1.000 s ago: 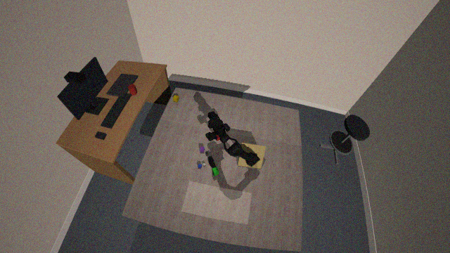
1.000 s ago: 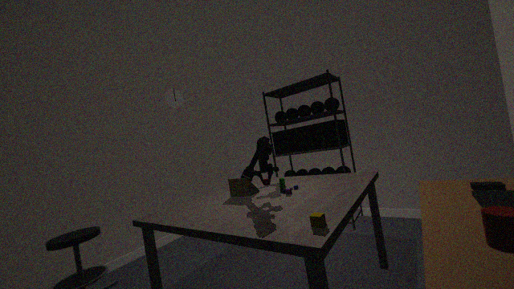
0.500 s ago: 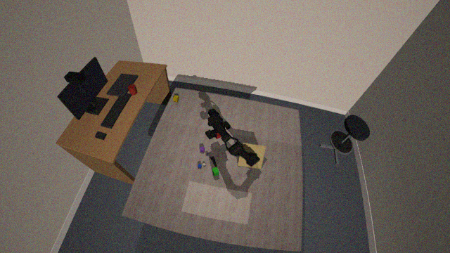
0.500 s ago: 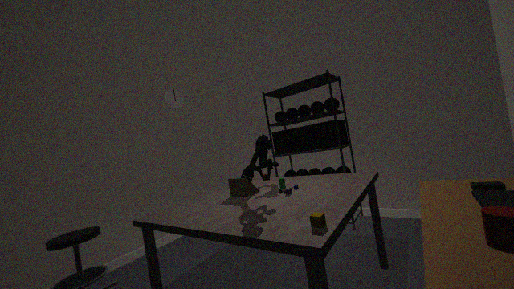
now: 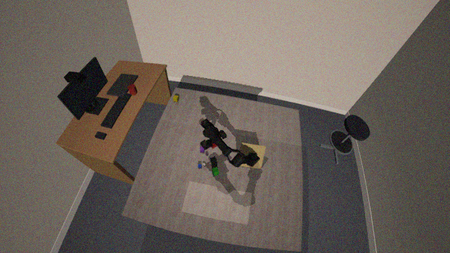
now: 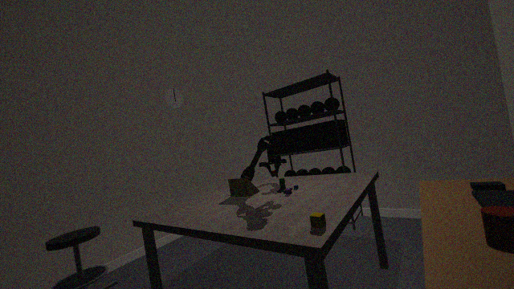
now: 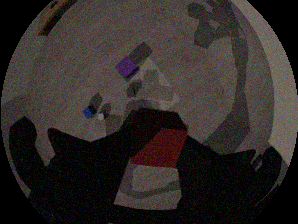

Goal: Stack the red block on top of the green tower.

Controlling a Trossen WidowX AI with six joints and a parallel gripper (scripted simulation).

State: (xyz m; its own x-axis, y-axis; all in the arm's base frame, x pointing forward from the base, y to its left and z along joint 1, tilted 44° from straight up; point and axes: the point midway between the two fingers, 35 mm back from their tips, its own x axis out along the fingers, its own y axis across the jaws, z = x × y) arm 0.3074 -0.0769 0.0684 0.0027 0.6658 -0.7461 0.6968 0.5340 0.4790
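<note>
From above, the arm stretches out from its base, its hand (image 5: 211, 145) clamped on the red block (image 5: 214, 145); the green tower (image 5: 215, 171) stands nearby on the bench (image 5: 274, 197). From the side, the hand (image 6: 275, 172) hangs raised above the bench (image 6: 333, 201). At the wrist, the red block (image 7: 160, 148) sits between dark fingers. No writing is readable.

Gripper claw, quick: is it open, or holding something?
Gripper: closed on the red block, lifted above the table.
</note>
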